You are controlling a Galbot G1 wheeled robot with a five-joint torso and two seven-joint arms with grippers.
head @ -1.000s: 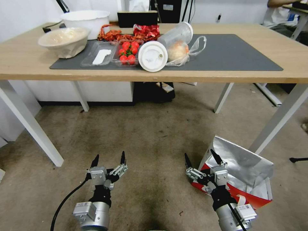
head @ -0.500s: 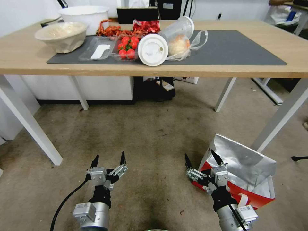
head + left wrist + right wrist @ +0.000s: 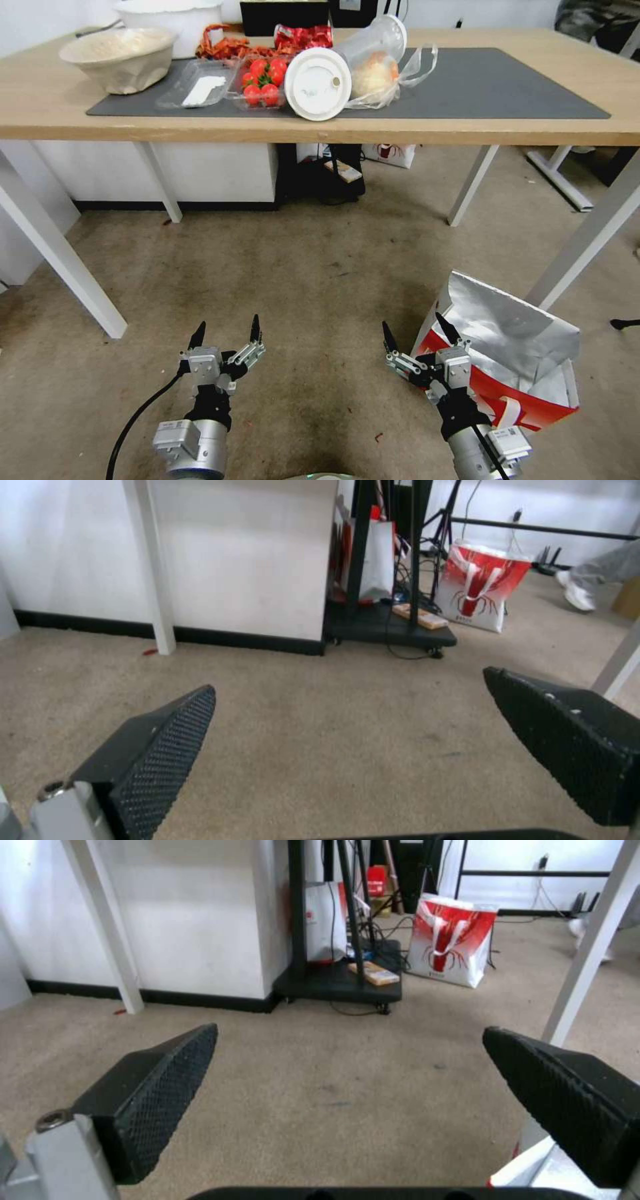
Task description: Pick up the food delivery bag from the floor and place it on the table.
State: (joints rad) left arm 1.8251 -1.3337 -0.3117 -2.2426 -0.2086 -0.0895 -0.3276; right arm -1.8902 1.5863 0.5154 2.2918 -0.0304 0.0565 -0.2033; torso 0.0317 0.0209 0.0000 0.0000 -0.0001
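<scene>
Both grippers hung low with fingers spread and empty, the right gripper (image 3: 417,330) just left of the food delivery bag (image 3: 507,353), which sat open-mouthed on the floor (image 3: 300,280) near the table (image 3: 467,130), apparently for an approach; the left gripper (image 3: 227,330) waited well apart.

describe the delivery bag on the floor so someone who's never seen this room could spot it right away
Start at the table and drop to the floor by its white front leg on the robot's right. The delivery bag stands there, open, beside the right gripper. Its silver foil lining sets it apart from the closed red-and-white bag under the table.
</scene>
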